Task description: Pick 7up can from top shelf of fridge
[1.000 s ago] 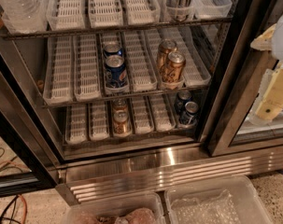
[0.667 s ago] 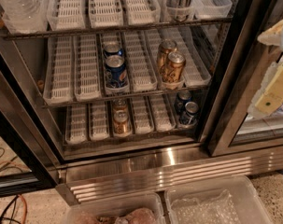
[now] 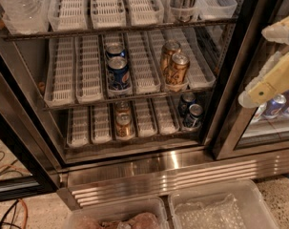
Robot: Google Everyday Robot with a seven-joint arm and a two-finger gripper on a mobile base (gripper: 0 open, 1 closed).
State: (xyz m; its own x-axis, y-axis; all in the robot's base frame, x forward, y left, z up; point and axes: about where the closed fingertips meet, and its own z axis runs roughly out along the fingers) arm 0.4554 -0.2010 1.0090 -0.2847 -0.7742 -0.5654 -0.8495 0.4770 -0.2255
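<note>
The 7up can, silvery with dark and pale stripes, stands upright in a right-hand lane of the top shelf of the fridge. Its top is cut off by the upper edge of the view. My gripper is at the far right, outside the fridge in front of the dark door frame, lower than the can and well to its right. Its two pale fingers stand apart and hold nothing.
The middle rack holds blue Pepsi cans and golden-brown cans. The bottom rack holds golden-brown cans and dark cans. A clear container sits top left. Plastic bins lie on the floor. A neighbouring cooler shows blue cans.
My gripper has shifted slightly upward at the right edge. The cans and the shelves have not moved.
</note>
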